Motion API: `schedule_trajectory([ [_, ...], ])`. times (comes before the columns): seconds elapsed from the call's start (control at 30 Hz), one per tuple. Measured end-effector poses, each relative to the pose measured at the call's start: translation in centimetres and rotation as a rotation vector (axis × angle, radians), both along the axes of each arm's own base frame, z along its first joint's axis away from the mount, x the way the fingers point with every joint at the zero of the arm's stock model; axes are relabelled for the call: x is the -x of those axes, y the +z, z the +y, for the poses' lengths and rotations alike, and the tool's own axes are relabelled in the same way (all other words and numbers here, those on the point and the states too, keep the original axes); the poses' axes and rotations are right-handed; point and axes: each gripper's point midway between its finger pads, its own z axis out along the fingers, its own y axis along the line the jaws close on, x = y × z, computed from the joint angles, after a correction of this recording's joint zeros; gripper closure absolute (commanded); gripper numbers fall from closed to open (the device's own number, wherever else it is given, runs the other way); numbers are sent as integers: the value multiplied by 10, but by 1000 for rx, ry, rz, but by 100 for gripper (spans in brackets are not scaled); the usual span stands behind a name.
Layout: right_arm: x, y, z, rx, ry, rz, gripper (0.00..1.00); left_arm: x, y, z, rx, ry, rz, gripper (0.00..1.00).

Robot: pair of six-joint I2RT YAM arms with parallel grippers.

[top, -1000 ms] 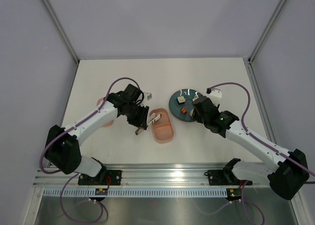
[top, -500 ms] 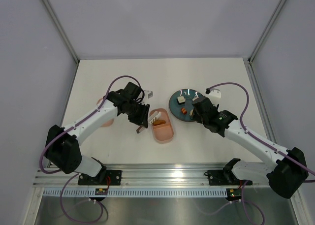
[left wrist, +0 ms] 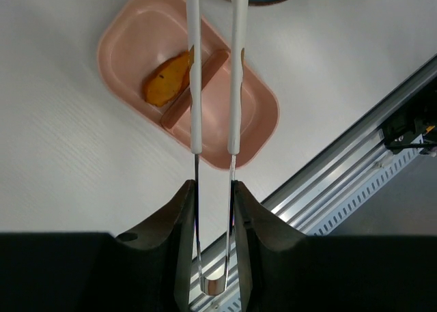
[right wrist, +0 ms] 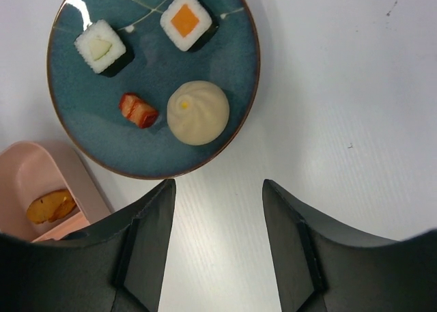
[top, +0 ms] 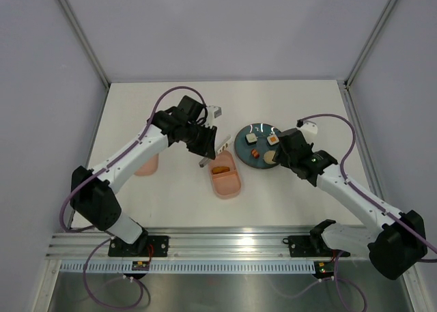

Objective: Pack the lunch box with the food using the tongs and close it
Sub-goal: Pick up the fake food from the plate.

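Note:
The pink lunch box [top: 227, 179] lies open at mid-table, with one orange food piece [top: 220, 169] in its far compartment. My left gripper [top: 207, 143] is shut on the tongs [top: 218, 145], which hang above the box's far end. In the left wrist view the tongs [left wrist: 236, 87] stand spread over the lunch box [left wrist: 130, 39] and the orange piece [left wrist: 166, 78]; their tips run out of frame. My right gripper [right wrist: 218, 189] is open and empty beside the teal plate [right wrist: 82, 131]. That plate holds two white rolls [right wrist: 101, 47], a red sausage bit [right wrist: 138, 110] and a beige bun [right wrist: 198, 112].
The pink lid [top: 146, 164] lies left of the box, partly under my left arm. The teal plate [top: 247, 148] sits right of the box. Grey walls enclose the table, and an aluminium rail [top: 232, 240] runs along the near edge.
The left gripper with the tongs has risen and moved back from the box towards the plate, leaving the orange piece in the compartment. The right gripper has shifted slightly right, uncovering the plate.

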Motion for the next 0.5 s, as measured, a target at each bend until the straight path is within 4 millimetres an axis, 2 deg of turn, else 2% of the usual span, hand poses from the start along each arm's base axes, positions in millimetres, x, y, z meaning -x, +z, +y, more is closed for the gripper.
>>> schedule_trajectory([
  [0.2,-5,12,-22,-16,-56,-32,37,-21,-2,-26,-7,-33,-13,72],
  [0.5,-5,13,-28,-19,-59,-27,37,-34,-25,-46,-68,-111,-14,69],
])
